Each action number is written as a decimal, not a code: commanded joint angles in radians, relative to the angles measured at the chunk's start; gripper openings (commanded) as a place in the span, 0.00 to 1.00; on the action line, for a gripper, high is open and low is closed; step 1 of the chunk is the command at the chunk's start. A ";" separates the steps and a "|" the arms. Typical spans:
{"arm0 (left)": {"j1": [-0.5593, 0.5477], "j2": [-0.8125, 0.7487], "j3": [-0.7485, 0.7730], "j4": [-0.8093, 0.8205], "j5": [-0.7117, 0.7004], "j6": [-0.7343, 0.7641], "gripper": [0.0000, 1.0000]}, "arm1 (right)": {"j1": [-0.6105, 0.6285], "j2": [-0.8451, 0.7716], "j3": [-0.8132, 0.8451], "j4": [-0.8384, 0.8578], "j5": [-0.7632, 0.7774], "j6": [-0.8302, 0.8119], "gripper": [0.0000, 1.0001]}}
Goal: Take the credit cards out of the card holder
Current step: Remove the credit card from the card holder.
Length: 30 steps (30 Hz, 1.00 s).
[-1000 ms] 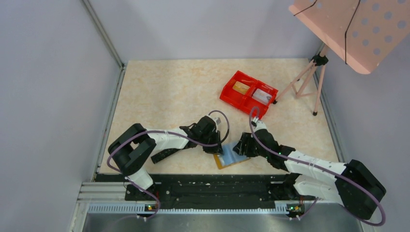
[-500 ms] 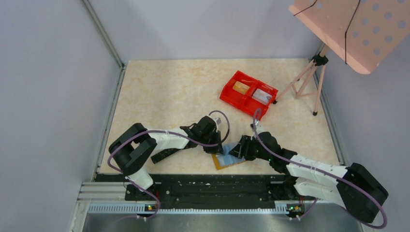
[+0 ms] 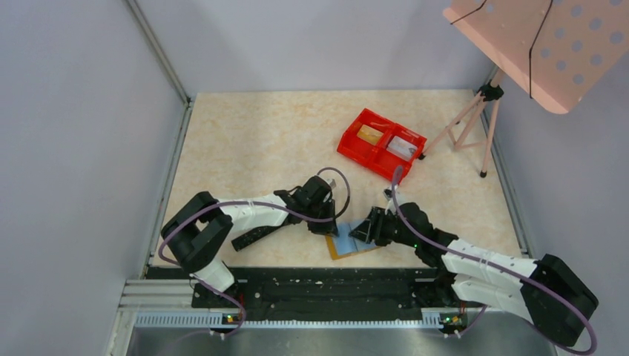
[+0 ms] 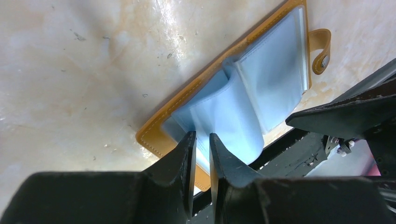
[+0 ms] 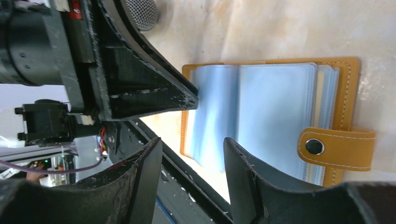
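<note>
We see the card holder (image 3: 354, 243) lying open by the near edge of the table (image 3: 259, 141), its light-blue sleeves facing up. The left gripper (image 4: 201, 135), jaws narrow, is at one sleeve but pinches nothing. The right gripper (image 5: 192, 142) hovers over the holder, jaws well apart, holding nothing.

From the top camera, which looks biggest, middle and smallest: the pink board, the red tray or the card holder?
1. pink board, though it stands raised, nearer the camera
2. red tray
3. card holder, partly covered
</note>
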 commanded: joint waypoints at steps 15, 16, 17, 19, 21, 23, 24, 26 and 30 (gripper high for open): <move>0.008 0.025 0.026 -0.017 -0.001 0.024 0.22 | 0.000 -0.042 0.119 -0.366 0.262 -0.145 0.62; 0.008 0.028 0.026 -0.018 -0.001 0.024 0.22 | 0.000 -0.030 0.119 -0.356 0.259 -0.147 0.62; 0.008 0.029 0.025 -0.017 0.000 0.024 0.22 | 0.001 -0.013 0.117 -0.347 0.255 -0.147 0.62; 0.008 0.030 0.021 -0.017 -0.003 0.023 0.21 | -0.001 0.015 0.113 -0.323 0.243 -0.147 0.62; 0.008 0.031 0.016 -0.015 -0.004 0.024 0.21 | 0.001 0.039 0.110 -0.302 0.224 -0.148 0.61; 0.008 0.032 0.011 -0.012 -0.004 0.024 0.21 | 0.000 0.049 0.110 -0.291 0.212 -0.147 0.60; 0.008 0.034 0.009 -0.010 -0.004 0.023 0.21 | 0.000 0.050 0.107 -0.286 0.211 -0.147 0.60; 0.008 0.035 0.005 -0.006 -0.003 0.023 0.21 | 0.000 0.040 0.105 -0.284 0.212 -0.144 0.59; 0.007 0.038 0.003 -0.001 -0.003 0.023 0.21 | 0.000 0.011 0.115 -0.300 0.211 -0.148 0.57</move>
